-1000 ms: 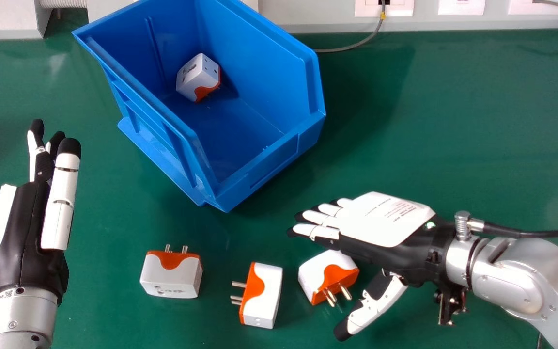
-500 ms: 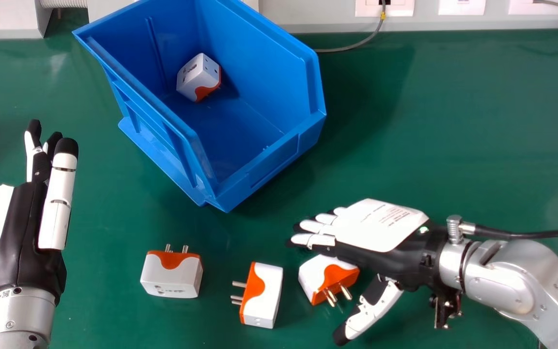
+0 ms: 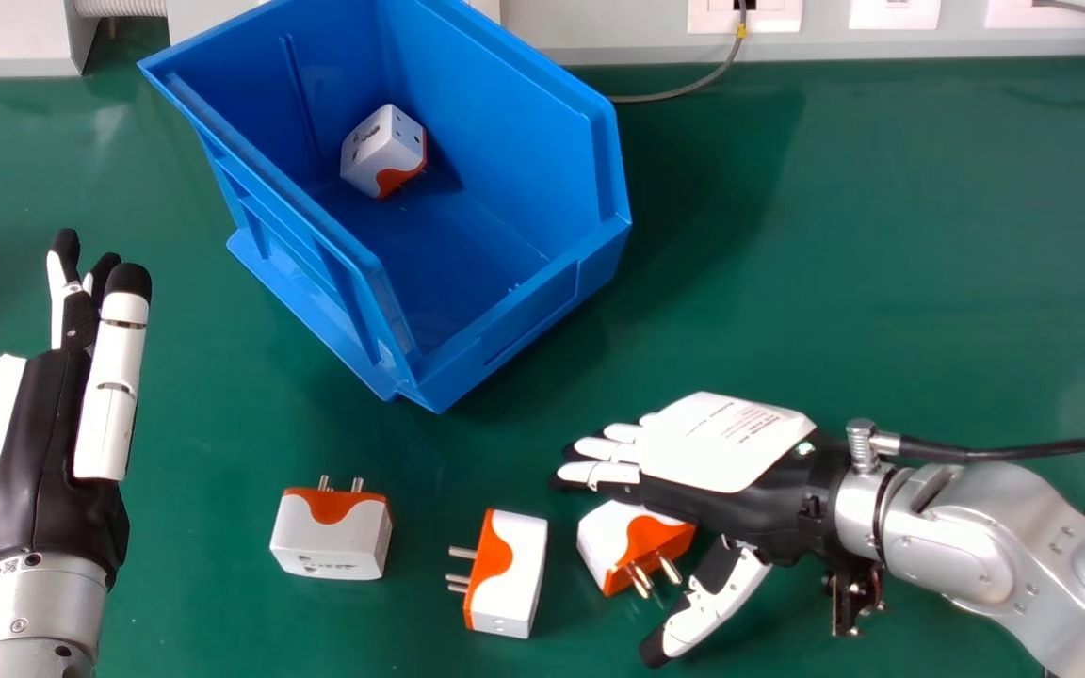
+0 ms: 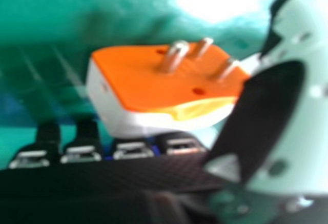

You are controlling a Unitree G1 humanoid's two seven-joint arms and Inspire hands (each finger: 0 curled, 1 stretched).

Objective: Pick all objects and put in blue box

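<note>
In the head view, the blue box point(image 3: 519, 320) is standing toward the far edge of the green table point(image 3: 882, 235), with one adapter point(image 3: 382, 151) lying inside near its back wall. Three more are lying nearer the robot, well apart from that far edge: the left adapter point(image 3: 331, 537), the middle adapter point(image 3: 510, 574) and the right adapter point(image 3: 637, 546). The left hand point(image 3: 39, 452) is pointing toward the far edge, its fingers nearly straight and holding nothing. The right hand point(image 3: 721, 452) is hovering palm down, partly covering the right adapter; its fingers are extending almost straight and its thumb is standing wide of them — nothing is gripped.

In the right hand view, the right adapter is sitting between the fingers and the thumb, its metal prongs point(image 4: 175, 57) jutting from the orange face. Whether anything is touching it, I cannot tell. The step in hand is apparently grasping this adapter. Doing it well means settling the fingers along the white body first, then closing the thumb gently on the opposite side — pressing on a prong could tip or twist the adapter. The middle adapter is lying close by, so a narrow closing should suit best.
</note>
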